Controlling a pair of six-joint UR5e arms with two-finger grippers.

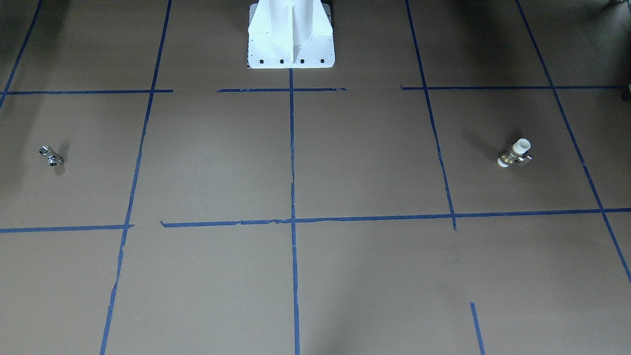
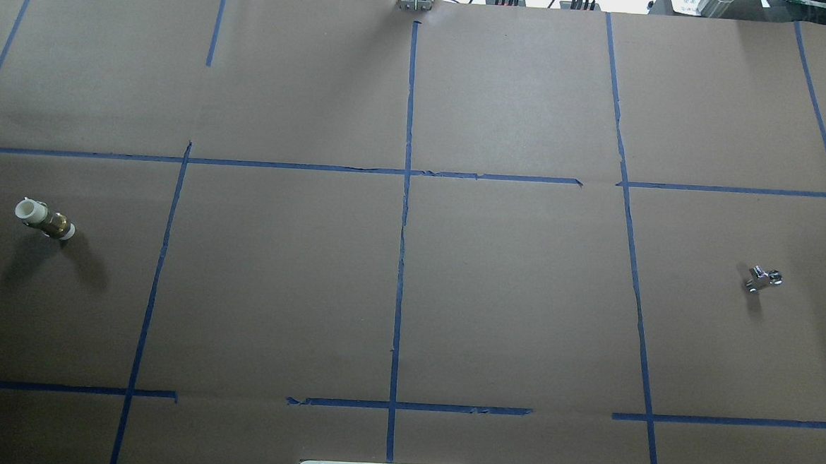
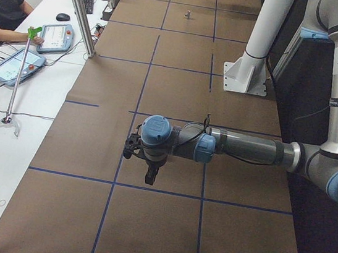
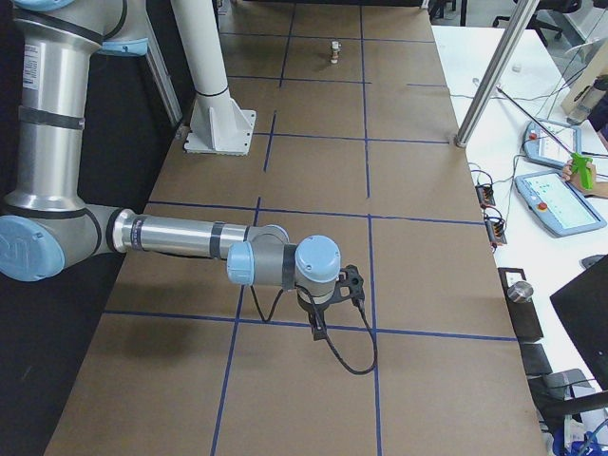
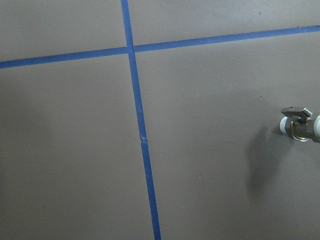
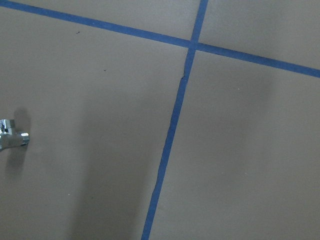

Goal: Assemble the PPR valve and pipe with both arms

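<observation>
Only the side views catch the black, cabled left end effector (image 3: 149,175) and right end effector (image 4: 317,326), each hanging over the table (image 2: 508,301); whether their fingers are spread or closed cannot be told. Behind them run the left arm (image 3: 247,148) and right arm (image 4: 180,236), grey tubes with pale blue joint caps. The PPR valve (image 2: 44,219), brass-gold in the middle with white plastic cylinder ends and a small side stem, lies at the table's end on the robot's left. The pipe (image 2: 762,278), a short, knobbly, shiny silver fitting, lies at the opposite end. Matte brown paper crossed by blue tape (image 2: 401,260) covers the table, and a white bolted pedestal (image 1: 291,34) stands at its edge.
</observation>
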